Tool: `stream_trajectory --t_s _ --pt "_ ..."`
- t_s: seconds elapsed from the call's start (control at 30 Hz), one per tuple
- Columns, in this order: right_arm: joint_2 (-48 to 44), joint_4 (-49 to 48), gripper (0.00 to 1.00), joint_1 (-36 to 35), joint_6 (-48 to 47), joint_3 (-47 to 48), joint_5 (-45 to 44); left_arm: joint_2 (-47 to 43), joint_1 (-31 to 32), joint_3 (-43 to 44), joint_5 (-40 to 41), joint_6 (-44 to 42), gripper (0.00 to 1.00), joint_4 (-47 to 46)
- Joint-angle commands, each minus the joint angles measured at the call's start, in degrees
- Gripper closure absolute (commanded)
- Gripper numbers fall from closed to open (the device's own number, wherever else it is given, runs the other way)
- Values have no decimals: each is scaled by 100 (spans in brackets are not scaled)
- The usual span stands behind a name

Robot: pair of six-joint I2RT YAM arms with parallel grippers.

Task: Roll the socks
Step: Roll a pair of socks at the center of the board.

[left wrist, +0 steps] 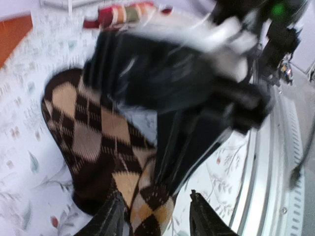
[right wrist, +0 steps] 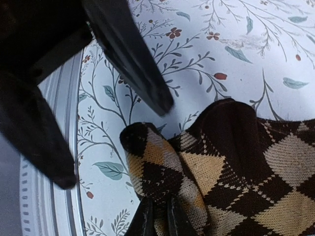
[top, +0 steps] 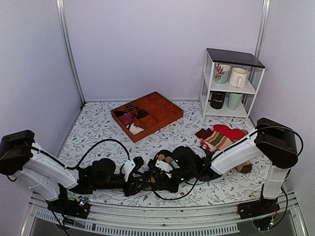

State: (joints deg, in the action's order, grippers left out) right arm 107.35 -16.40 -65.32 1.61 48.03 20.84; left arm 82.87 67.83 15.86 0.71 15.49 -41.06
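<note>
The dark brown argyle socks point(left wrist: 93, 142) lie on the floral table near its front edge, with a folded end point(right wrist: 157, 162) raised. They also show in the top view point(top: 165, 160). My right gripper point(right wrist: 160, 222) is shut, pinching that folded end between its fingertips; in the top view the right gripper point(top: 156, 175) sits over the socks. My left gripper point(left wrist: 155, 216) is open, its fingers point(left wrist: 112, 216) on either side of the same sock end and not closed on it. In the top view the left gripper point(top: 142, 178) meets the right one.
An orange compartment tray point(top: 165, 118) with small bundles stands at the back centre. Red, striped and beige socks point(top: 222, 137) lie at the right. A white shelf point(top: 206, 78) with mugs stands at the back right. The metal table rail point(left wrist: 275, 187) runs close by.
</note>
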Motion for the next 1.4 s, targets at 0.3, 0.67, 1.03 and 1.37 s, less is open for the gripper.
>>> stream_trajectory --t_s 0.3,0.67,1.03,1.37 --pt "870 417 89 489 2532 -750 1746 885 -28 -325 -688 -1560 53 -1827" --pt "960 507 89 626 2607 -777 1818 1832 -42 -44 -943 -1744 53 -2220" --pt "1021 575 89 656 2620 -686 1818 2083 -116 82 -1456 -1560 100 -2181" --pt "-760 791 64 663 1822 -743 406 1647 -293 988 -1644 -85 100 1105"
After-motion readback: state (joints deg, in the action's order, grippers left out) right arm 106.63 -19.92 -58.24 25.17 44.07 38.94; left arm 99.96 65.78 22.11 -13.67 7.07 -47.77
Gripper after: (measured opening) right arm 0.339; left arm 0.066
